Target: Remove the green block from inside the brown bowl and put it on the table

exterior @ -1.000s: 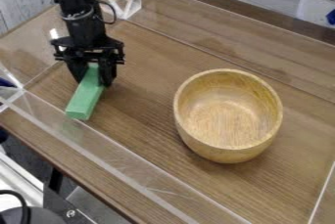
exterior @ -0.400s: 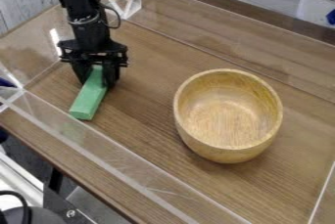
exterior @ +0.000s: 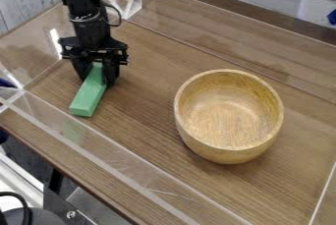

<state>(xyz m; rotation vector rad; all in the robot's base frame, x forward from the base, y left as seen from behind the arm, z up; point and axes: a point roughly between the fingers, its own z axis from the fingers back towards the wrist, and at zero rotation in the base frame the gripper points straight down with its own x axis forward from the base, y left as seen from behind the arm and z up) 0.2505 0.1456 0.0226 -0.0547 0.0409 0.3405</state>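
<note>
Green shows once: one green block (exterior: 89, 95) lies on the bench (exterior: 157, 62) at the left, its upper end pinched between the closed fingers of the single black pincer (exterior: 97, 73), which points straight down. To the right, well apart, sits one brown bowl (exterior: 230, 114), with nothing inside. Compared with a second ago, hardly anything has shifted.
</note>
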